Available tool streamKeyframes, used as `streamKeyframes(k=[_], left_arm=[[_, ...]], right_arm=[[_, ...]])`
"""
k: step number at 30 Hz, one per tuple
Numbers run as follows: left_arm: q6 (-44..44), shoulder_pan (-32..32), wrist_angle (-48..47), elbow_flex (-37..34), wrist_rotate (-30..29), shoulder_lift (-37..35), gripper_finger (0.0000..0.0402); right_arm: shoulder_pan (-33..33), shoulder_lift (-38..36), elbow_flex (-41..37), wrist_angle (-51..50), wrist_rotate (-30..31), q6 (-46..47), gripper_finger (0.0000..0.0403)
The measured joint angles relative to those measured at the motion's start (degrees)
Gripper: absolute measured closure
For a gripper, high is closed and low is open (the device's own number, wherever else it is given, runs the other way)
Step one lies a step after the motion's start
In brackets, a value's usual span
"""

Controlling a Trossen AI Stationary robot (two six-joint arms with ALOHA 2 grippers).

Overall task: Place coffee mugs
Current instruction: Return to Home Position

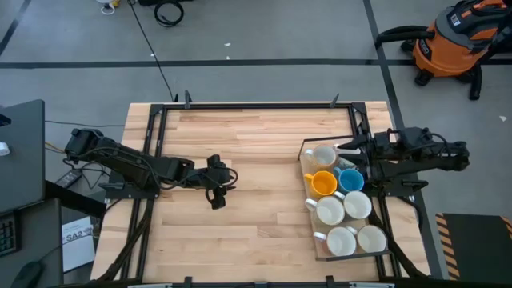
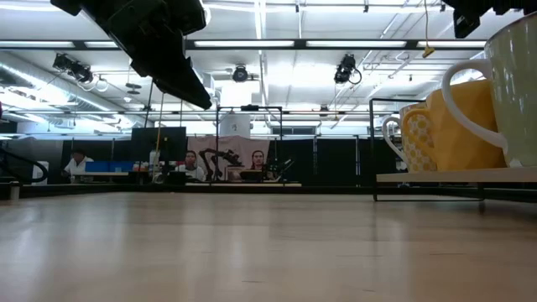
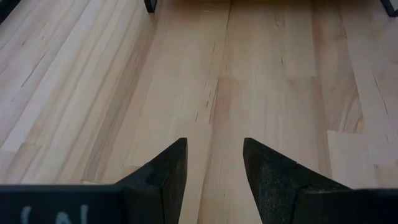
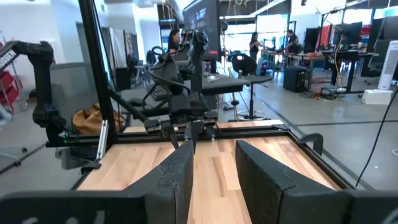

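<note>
I see the coffee mugs [image 1: 330, 210] clustered on the shelf [image 1: 320, 254] at the table's [image 1: 256, 136] right edge — one yellow-orange, one blue, the rest pale. The right gripper [image 1: 346, 147] hovers over the shelf's far end, fingers narrowly parted; the left gripper [image 1: 218, 186] hangs mid-table — likewise parted, holding nothing.

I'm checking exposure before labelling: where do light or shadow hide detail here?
Low view: ceiling lights backlight the left arm to a black silhouette; the yellow mug reads clearly. High view: even light, no harsh shadow near the left pincer. Left wrist view: no shadow band across the table.
</note>
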Motion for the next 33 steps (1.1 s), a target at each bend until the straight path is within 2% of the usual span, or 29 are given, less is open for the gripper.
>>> streamKeyframes(k=[16, 24, 33], left_arm=[[0.0, -0.01, 0.02, 0.0, 0.01, 0.0, 0.0239], [0.0, 0.01, 0.26, 0.0, 0.01, 0.0, 0.0239], [0.0, -0.01, 0.28, 0.0, 0.01, 0.0, 0.0239]], right_arm=[[0.01, -9.6, -9.52, 6.22, 0.22, -0.02, 0.0276], [0.01, -9.55, -13.38, 8.98, 1.88, 1.07, 0.0276], [0.01, -9.53, -20.98, 18.7, 3.08, 1.42, 0.0276]])
